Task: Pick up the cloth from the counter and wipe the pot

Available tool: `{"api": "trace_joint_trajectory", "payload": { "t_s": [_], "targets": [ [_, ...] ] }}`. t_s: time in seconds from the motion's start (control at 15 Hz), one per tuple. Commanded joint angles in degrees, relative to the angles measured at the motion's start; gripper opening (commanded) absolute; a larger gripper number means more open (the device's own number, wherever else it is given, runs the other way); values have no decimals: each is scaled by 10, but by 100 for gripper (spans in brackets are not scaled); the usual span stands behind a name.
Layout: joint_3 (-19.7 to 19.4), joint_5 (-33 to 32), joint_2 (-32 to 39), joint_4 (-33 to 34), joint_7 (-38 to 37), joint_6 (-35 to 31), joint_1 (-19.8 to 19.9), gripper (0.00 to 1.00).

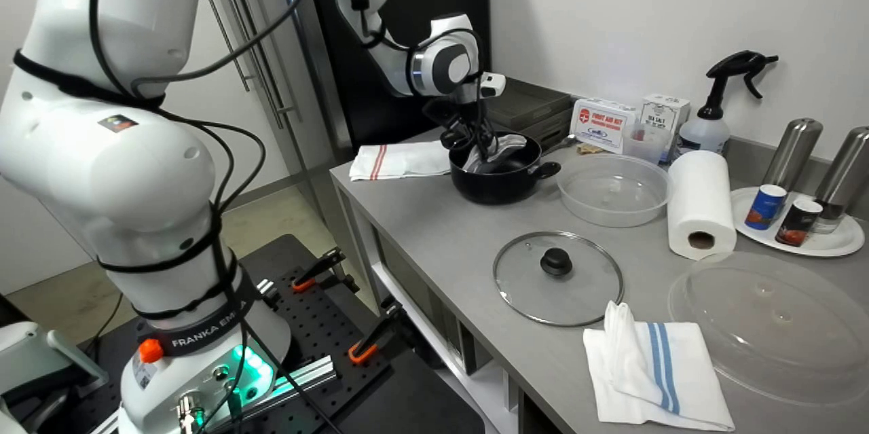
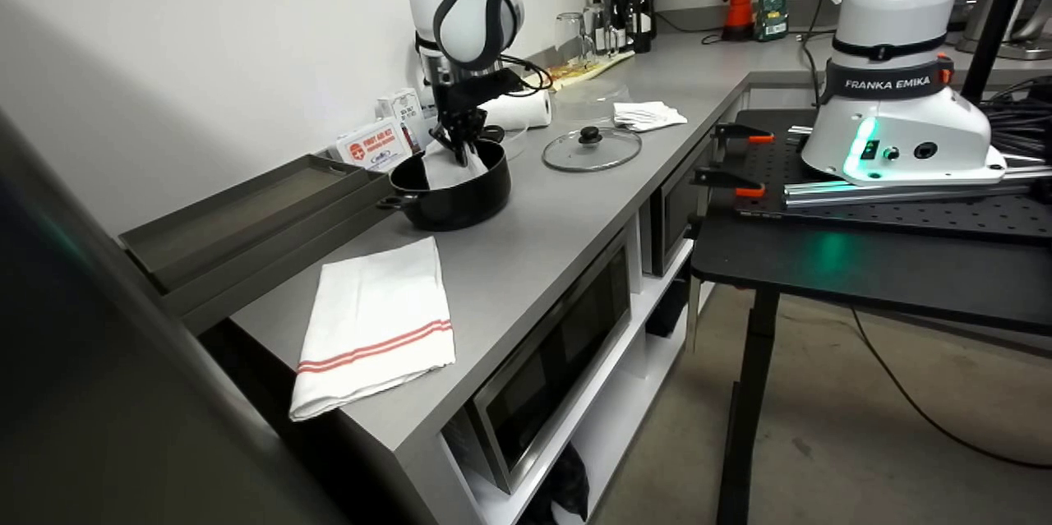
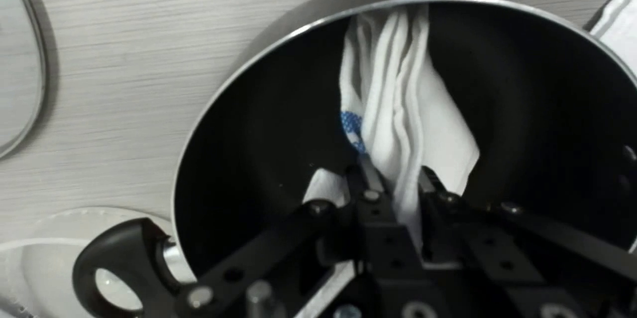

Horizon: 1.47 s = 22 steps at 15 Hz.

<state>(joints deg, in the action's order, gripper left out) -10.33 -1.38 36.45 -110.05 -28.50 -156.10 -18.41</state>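
The black pot (image 1: 492,188) stands upright on the grey counter (image 1: 448,250). Inside it is the bunched white cloth (image 3: 398,84), folded in pleats, with a small blue patch on one edge in the wrist view. My gripper (image 3: 398,171) reaches down into the pot and is shut on the cloth, whose folds run up between its fingers. Part of the cloth reaches the pot's inner wall at the top of that view; a corner sticks out on either side of the fingers. In both exterior views the gripper (image 2: 460,149) is low within the pot's rim, its fingertips partly hidden.
A towel with red stripes (image 2: 374,303) lies near the counter's end. Close beside the pot are a clear plastic bowl (image 1: 614,206) and grey stacked trays (image 2: 238,221). Farther along are a glass lid (image 1: 558,298), a blue-striped towel (image 1: 658,373) and a paper roll (image 1: 703,203).
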Motion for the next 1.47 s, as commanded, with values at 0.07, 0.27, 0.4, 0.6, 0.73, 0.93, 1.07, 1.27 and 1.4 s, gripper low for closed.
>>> {"api": "trace_joint_trajectory", "payload": {
  "t_s": [0.07, 0.27, 0.4, 0.6, 0.73, 0.93, 1.07, 1.27, 1.4],
  "targets": [
    [-1, -20, -93, -96, 2, -53, -6, 4],
    [4, -12, -139, -135, 7, -83, 6, 4],
    [8, -4, -165, -155, 10, -100, 19, 4],
    [17, 9, -199, -183, 15, -114, 42, 4],
    [23, 18, -219, -202, 17, -121, 59, 4],
    [38, 48, -249, -234, 24, -133, 91, 4],
    [53, 82, -266, -254, 35, -142, 117, 4],
    [77, 144, -288, -284, 58, -156, 153, 4],
    [93, 198, -299, -301, 85, -166, 175, 4]
  ]
}}
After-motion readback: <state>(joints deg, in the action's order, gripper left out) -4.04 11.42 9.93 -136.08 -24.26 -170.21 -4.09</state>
